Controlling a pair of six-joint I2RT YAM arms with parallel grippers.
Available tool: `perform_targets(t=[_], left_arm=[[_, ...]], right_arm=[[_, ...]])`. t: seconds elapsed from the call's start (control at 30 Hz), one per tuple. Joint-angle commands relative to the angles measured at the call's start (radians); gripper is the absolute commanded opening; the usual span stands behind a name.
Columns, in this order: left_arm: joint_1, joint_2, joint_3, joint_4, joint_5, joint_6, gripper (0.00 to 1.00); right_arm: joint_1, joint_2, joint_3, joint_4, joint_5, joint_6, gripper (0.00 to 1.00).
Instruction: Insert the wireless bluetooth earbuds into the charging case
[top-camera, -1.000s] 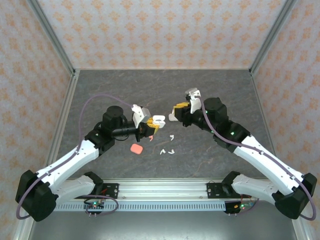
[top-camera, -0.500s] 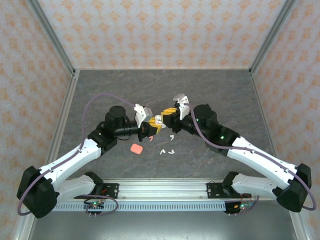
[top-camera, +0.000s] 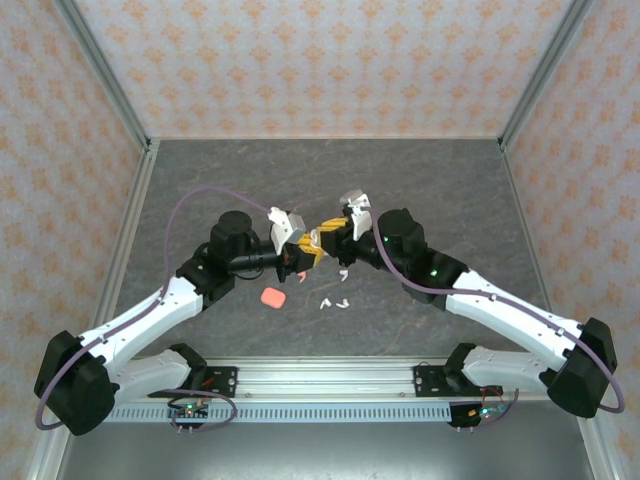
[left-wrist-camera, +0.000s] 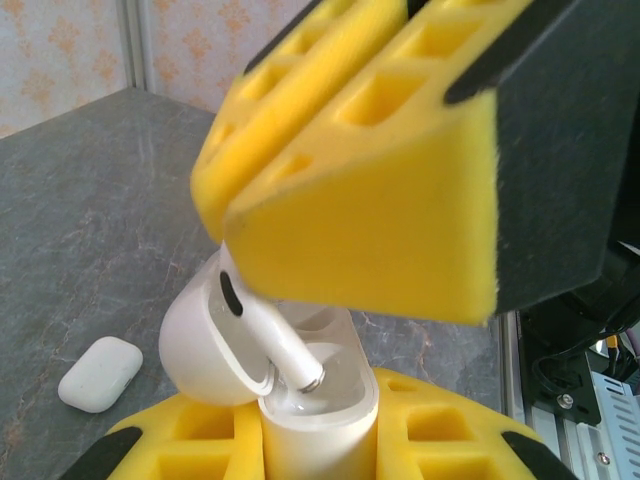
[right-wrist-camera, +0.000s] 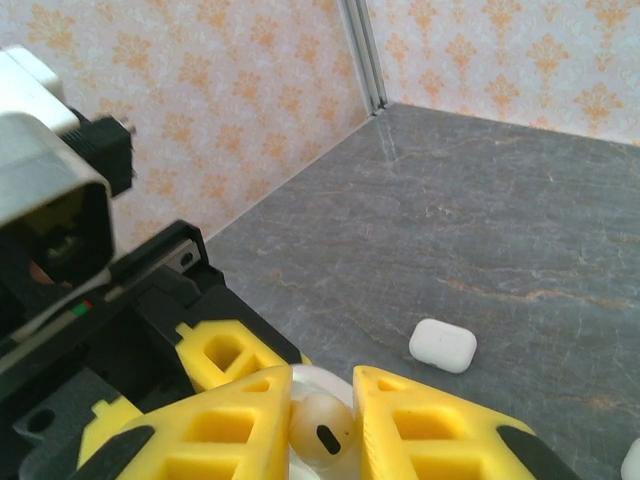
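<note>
Misalignment is the risk: the right hand (right-wrist-camera: 322, 400), closed on a white earbud (left-wrist-camera: 215, 335), holds its stem slanted in the mouth of the open case (left-wrist-camera: 330, 405) clamped in the left hand (left-wrist-camera: 320, 445), so pushing down could jam or drop it.

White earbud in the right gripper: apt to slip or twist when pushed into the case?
Probably slippery: the earbud looks glossy and rounded between the foam fingers of the right gripper. Likely stiff and light; its thin stem could pivot against the open case.
</note>
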Motion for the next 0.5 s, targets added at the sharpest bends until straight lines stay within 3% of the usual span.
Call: perform_targets(t=[0.0, 0.47], left_arm=[[-0.008, -0.003, 0.039, 0.041, 0.002, -0.014, 0.0], [-0.008, -0.012, 0.036, 0.042, -0.007, -0.011, 0.0]], right_arm=[[0.008, 0.002, -0.023, 0.032, -0.01, 0.014, 0.22], [0.008, 0.0, -0.039, 0.052, -0.102, 0.056, 0.22]])
